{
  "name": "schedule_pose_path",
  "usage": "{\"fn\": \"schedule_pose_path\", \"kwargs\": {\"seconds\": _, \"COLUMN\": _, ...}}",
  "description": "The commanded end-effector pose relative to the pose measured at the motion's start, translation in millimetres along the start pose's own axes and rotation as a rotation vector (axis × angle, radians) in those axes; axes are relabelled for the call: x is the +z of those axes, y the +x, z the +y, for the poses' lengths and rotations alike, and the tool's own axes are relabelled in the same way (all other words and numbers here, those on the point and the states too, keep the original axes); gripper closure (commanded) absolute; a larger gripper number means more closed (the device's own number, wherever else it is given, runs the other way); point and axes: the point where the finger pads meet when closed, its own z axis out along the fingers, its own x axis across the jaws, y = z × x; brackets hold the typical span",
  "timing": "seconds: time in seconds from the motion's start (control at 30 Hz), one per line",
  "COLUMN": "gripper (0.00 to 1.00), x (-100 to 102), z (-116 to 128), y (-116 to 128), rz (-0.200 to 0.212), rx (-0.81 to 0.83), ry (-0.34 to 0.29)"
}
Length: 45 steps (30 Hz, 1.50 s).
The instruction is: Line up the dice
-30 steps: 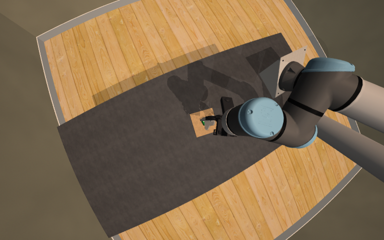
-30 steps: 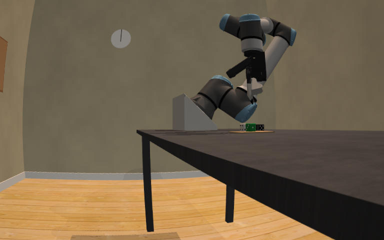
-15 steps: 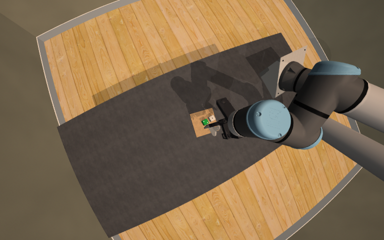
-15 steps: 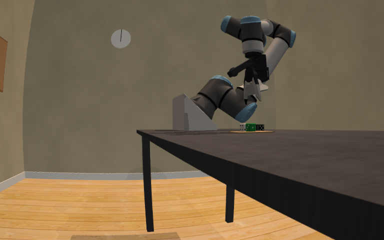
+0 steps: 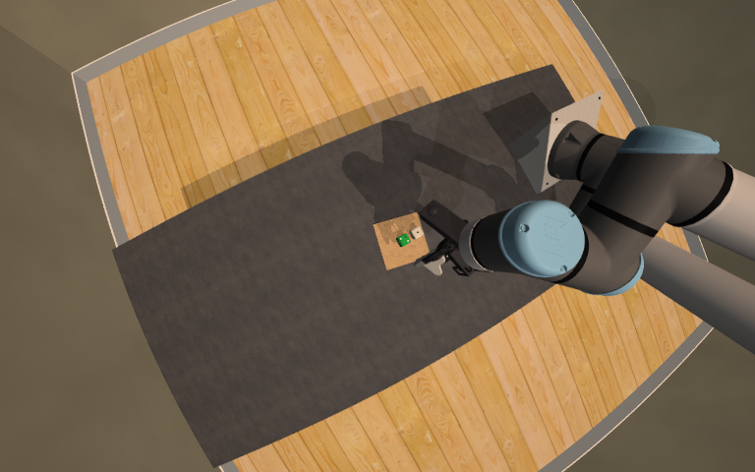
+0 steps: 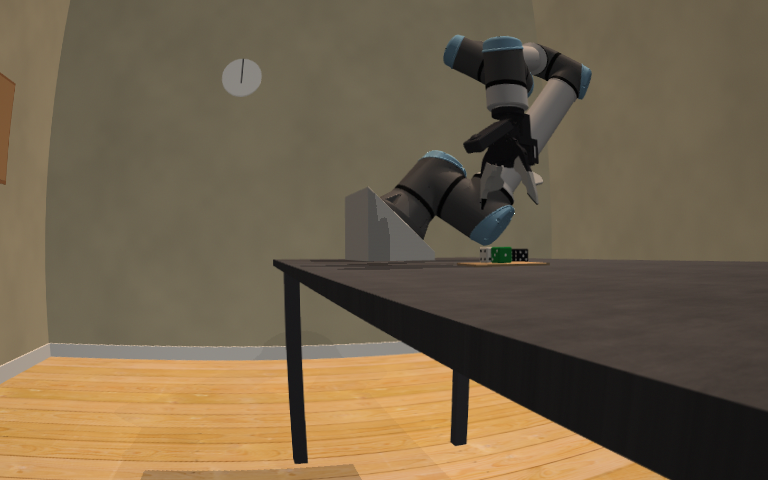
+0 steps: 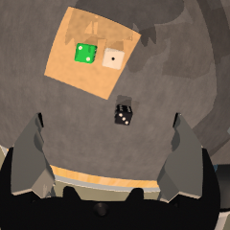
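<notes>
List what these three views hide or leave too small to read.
- Black die: hidden in the top view by the arm and tool.
- Dice tops: not visible in the exterior view, which is side-on; green die overlaps the other two.
- Pips on green die and white die: too small in the top view.
- Arm base: outside the wrist view.

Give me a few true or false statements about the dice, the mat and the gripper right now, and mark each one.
1. The green die lies on the mat. True.
2. The black die lies on the mat. False: it sits on the dark table top beside it.
3. The white die shows one pip on top. True.
4. The gripper holds the black die. False: it is open and holds nothing.
5. The green die shows five pips on top. False: it shows two.
</notes>
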Motion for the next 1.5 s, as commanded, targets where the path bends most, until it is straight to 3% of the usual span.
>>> {"fn": "schedule_pose_path", "kwargs": {"seconds": 0.0, "gripper": 0.00, "x": -0.3, "z": 5.4, "y": 1.8, "rz": -0.002, "rx": -0.150, "ry": -0.005}}
{"fn": "schedule_pose_path", "kwargs": {"seconds": 0.9, "gripper": 0.00, "x": 4.1, "z": 42.0, "y": 16.3, "rz": -0.004, "rx": -0.941, "ry": -0.004}}
{"fn": "schedule_pose_path", "kwargs": {"seconds": 1.47, "gripper": 0.00, "x": 6.8, "z": 58.8, "y": 24.7, "rz": -0.004, "rx": -1.273, "ry": -0.004}}
